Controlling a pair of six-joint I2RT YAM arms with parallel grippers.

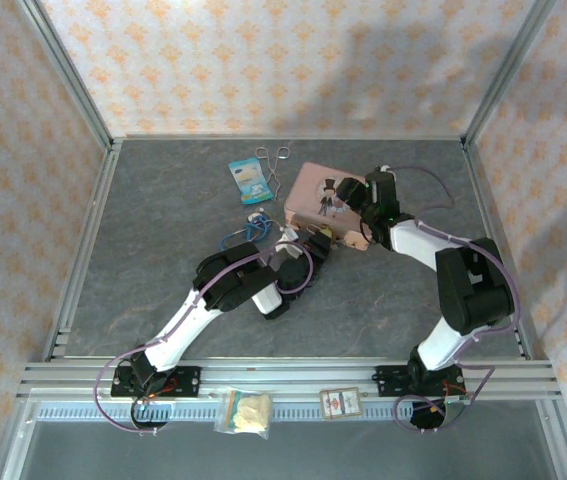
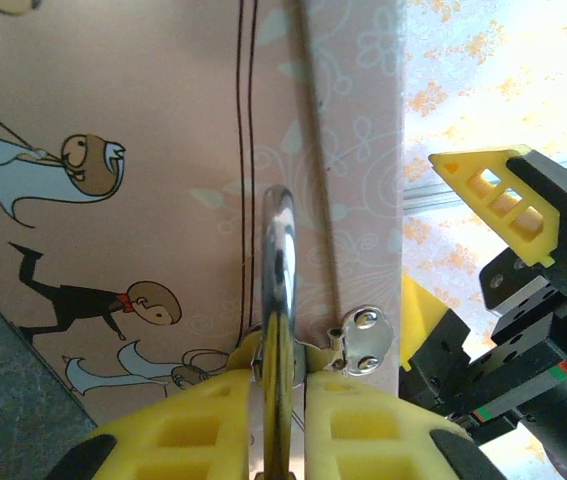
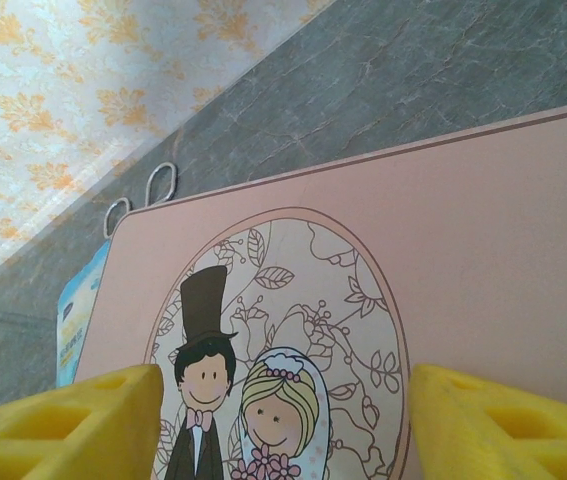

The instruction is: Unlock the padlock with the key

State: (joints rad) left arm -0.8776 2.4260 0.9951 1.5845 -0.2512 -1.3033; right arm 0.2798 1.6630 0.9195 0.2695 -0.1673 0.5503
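Observation:
The pink tin (image 1: 315, 192) lies mid-table, and its cartoon side (image 2: 113, 200) looms close in the left wrist view. My left gripper (image 2: 283, 400) is shut on the padlock (image 2: 277, 290) at the tin's front edge, beside the tin's silver hasp plate (image 2: 365, 340). The silver shackle shows edge-on between the yellow fingers (image 2: 183, 430); the brass body is mostly hidden. From above, the left gripper (image 1: 311, 240) touches the tin's near edge. My right gripper (image 3: 283, 430) is open, its pads (image 3: 63, 425) wide apart over the lid's bride-and-groom picture (image 3: 263, 380). I cannot pick out a key.
A blue loop (image 1: 253, 228) lies left of the tin, with a blue-white packet (image 1: 251, 180) and two silver wire loops (image 1: 273, 160) behind it. A plastic bag (image 1: 245, 410) and a card (image 1: 341, 403) rest on the front rail. The right arm (image 1: 468, 290) bends at the right.

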